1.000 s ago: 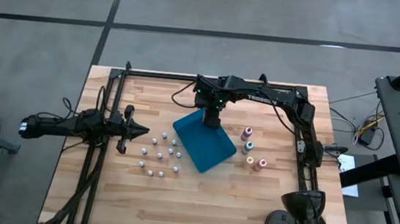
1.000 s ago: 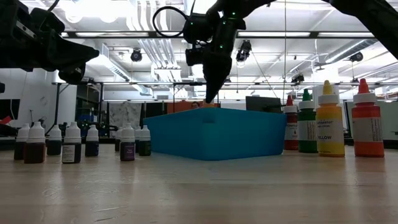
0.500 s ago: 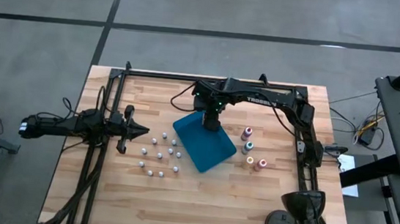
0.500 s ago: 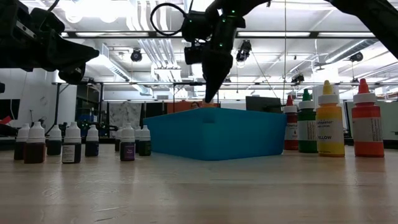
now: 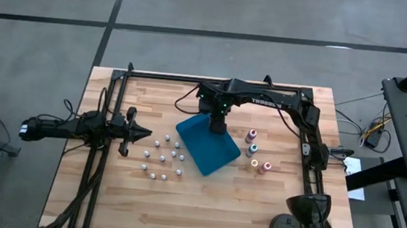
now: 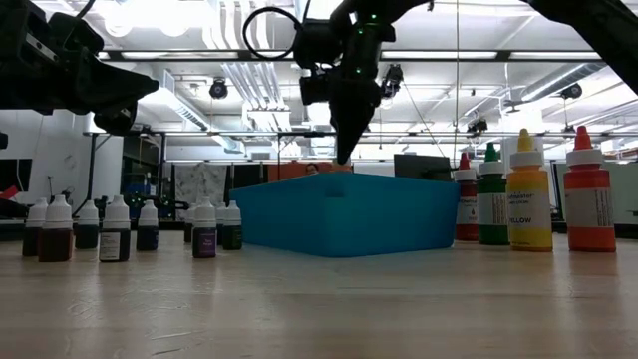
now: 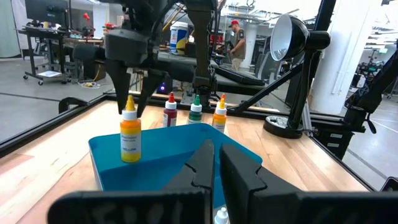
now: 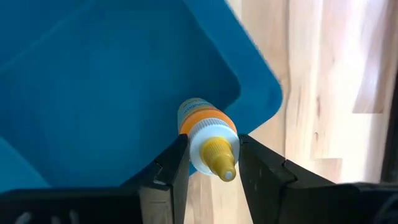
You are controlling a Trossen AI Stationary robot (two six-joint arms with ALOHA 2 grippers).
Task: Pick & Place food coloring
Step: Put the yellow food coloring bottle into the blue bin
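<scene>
Near the centre of the high view, the right gripper [image 5: 217,124] hangs over the upper corner of the blue tray [image 5: 211,156], its fingers [image 8: 171,171] clamped on the neck of a yellow-capped bottle [image 8: 208,143] just under the cap. The left wrist view shows this bottle [image 7: 129,134] upright inside the tray, its base low, seemingly at or near the floor. Four more dropper bottles [image 5: 256,150] stand on the wood right of the tray; the small white-capped bottles [image 5: 162,157] cluster to its left. The left gripper [image 5: 136,131] waits at the left, fingers together, holding nothing.

The bottle looks light, stiff plastic, smooth and rather slippery, tall and easily tipped. The neck below the cap seems the surest hold.
</scene>
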